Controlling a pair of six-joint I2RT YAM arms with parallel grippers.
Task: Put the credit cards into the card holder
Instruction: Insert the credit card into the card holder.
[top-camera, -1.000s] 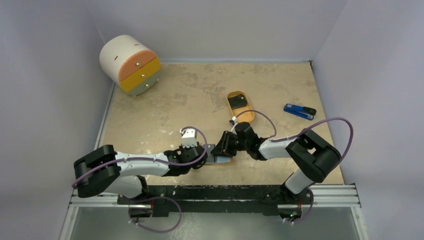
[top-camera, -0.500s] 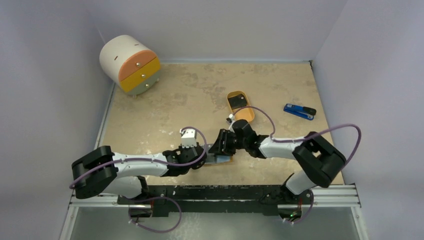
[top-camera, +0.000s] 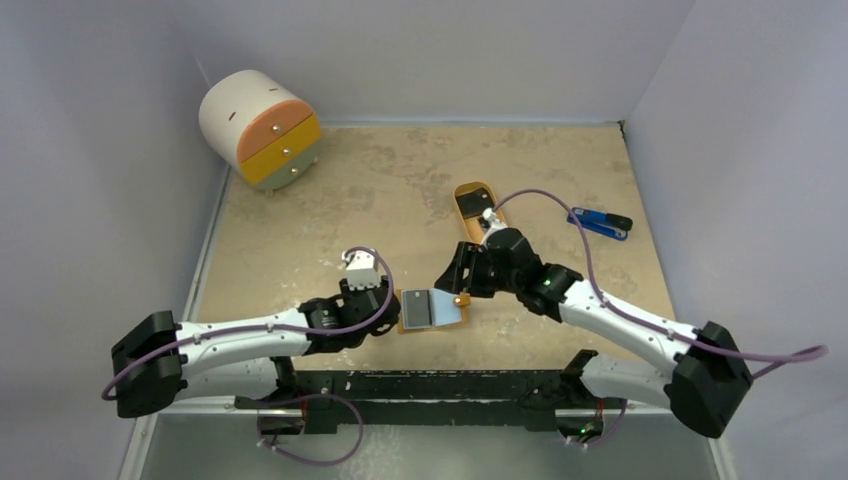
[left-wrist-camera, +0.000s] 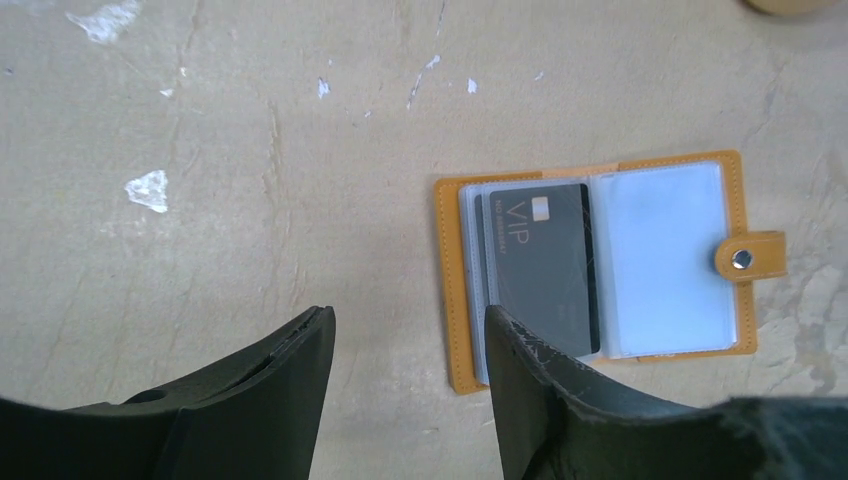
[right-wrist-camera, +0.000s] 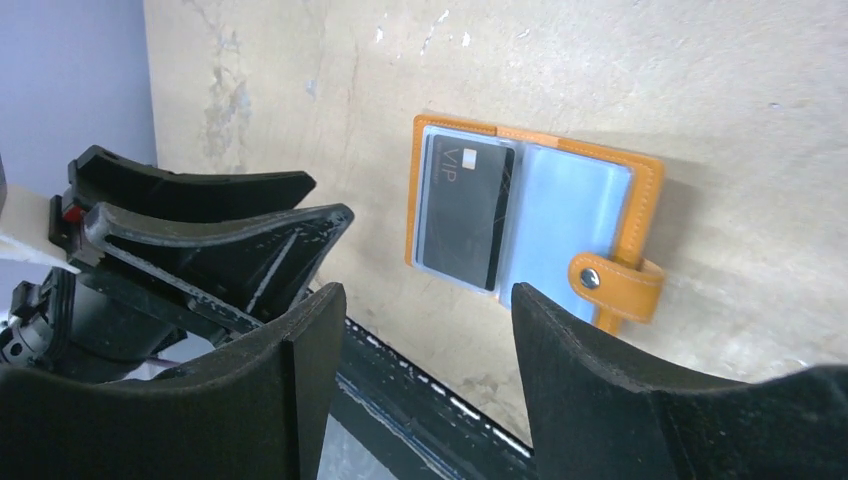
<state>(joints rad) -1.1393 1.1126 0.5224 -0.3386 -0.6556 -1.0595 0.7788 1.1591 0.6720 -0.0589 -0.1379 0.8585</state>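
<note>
One small orange-tan leather card holder lies opened flat at the lower centre of the overhead view, with one black VIP credit card in its left sleeve. A second dark card sits in the orange oval tray above it. Two grippers, the left gripper and right gripper, flank the holder, both spread wide and empty, touching nothing.

Orange-tan leather folding card holder: open, lying flat.
Black rectangular "VIP" credit card sleeved in its nine-o'clock half.

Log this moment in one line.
card holder: open flat, VIP card inside; left gripper: open, empty; right gripper: open, empty; orange tray: dark card inside
</note>
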